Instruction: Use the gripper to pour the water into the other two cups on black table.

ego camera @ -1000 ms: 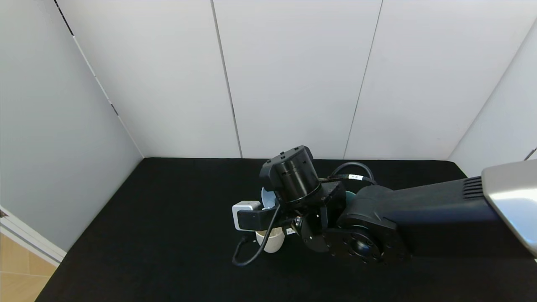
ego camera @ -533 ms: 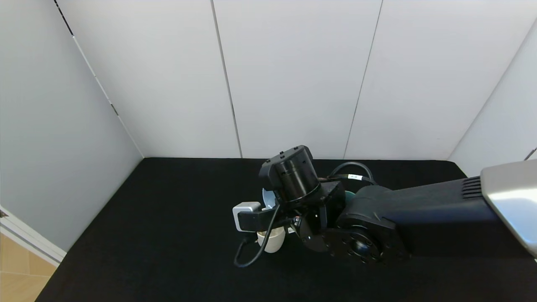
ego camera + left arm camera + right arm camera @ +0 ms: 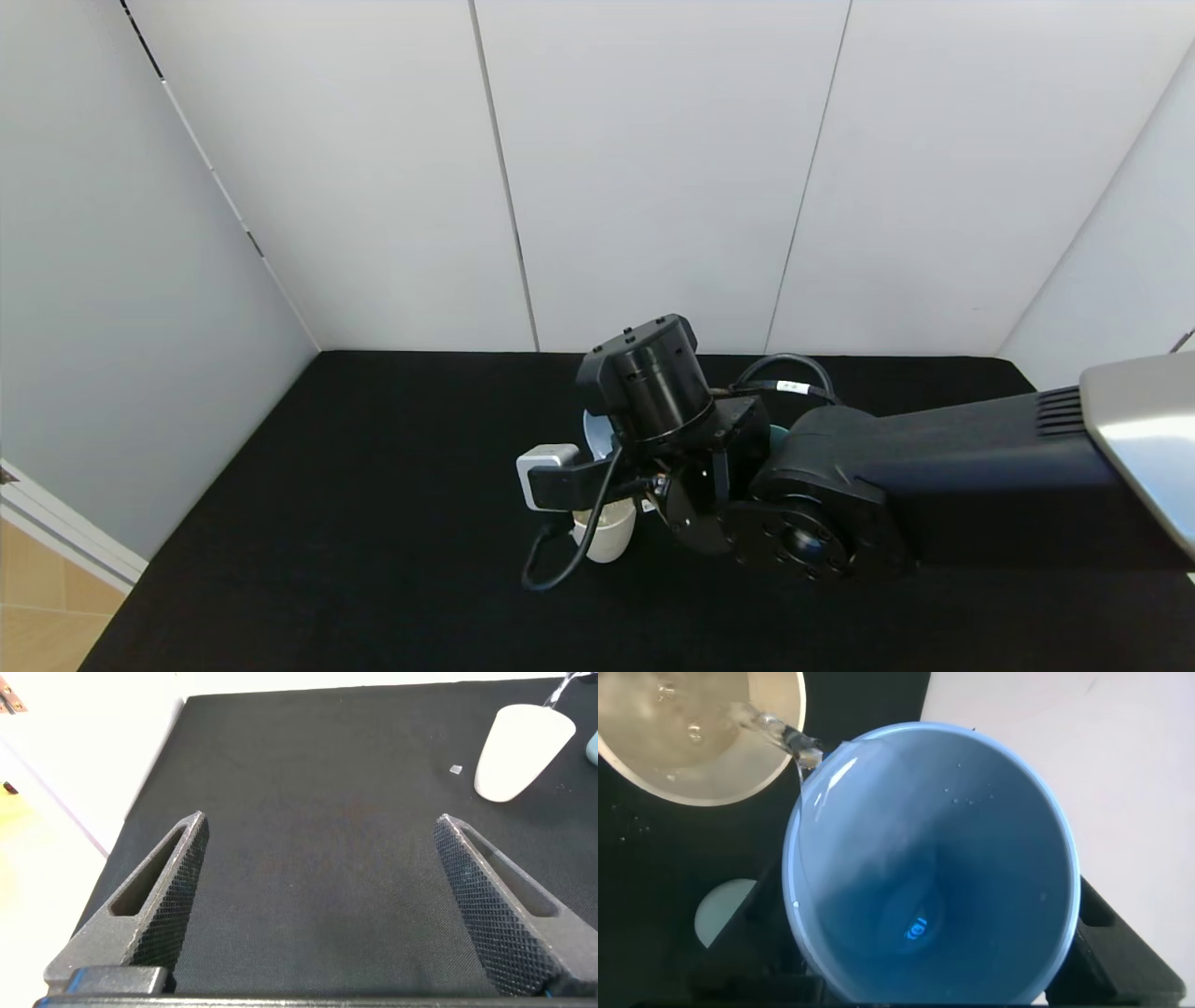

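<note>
My right gripper (image 3: 607, 450) is shut on the periwinkle-blue cup (image 3: 934, 859), which shows as a pale rim (image 3: 592, 431) behind the wrist in the head view. The cup is tilted over the cream-white tumbler (image 3: 605, 539). A thin stream of water (image 3: 775, 730) runs from its lip into the cream tumbler (image 3: 701, 737), which holds water. The teal-green tumbler (image 3: 778, 434) is a sliver behind the right arm. My left gripper (image 3: 318, 831) is open and empty, well above the black table (image 3: 373, 523), to the left of the cream tumbler (image 3: 519, 751).
White wall panels close the table at the back and both sides. The table's left edge (image 3: 121, 597) drops to a wooden floor. A cable loop (image 3: 551, 569) hangs from the right wrist beside the cream tumbler. A tiny white speck (image 3: 455, 769) lies on the cloth.
My right wrist has lifted and turned slightly, tipping the blue cup a little further over the cream tumbler. The cream tumbler and left gripper have not moved.
</note>
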### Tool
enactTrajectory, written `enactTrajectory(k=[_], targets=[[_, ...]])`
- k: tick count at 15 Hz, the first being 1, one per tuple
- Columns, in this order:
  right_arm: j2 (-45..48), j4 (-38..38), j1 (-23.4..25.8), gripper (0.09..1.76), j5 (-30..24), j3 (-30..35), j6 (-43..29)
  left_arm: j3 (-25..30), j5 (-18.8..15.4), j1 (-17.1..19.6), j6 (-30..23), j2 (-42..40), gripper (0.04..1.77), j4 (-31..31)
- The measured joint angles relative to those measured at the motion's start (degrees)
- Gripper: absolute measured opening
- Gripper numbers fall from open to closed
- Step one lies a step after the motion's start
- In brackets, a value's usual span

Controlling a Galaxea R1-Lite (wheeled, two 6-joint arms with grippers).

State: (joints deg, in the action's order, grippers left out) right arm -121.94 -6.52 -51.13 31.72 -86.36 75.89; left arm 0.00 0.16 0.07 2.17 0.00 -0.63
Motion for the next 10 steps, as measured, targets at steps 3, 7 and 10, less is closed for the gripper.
enactTrajectory(k=[3, 7, 10], targets=[[0.13, 0.05, 0.00, 1.32, 0.06, -0.24, 0.49, 0.00, 0.00, 0.00, 0.02, 0.00, 1.72, 0.00], [0.37, -0.04, 0.00, 1.32, 0.11, -0.49, 1.21, 0.00, 0.00, 0.00, 0.02, 0.00, 1.72, 0.00], [0.61, 0.00, 0.00, 1.32, 0.11, -0.55, 1.26, 0.00, 0.02, 0.00, 0.02, 0.00, 1.72, 0.00]])
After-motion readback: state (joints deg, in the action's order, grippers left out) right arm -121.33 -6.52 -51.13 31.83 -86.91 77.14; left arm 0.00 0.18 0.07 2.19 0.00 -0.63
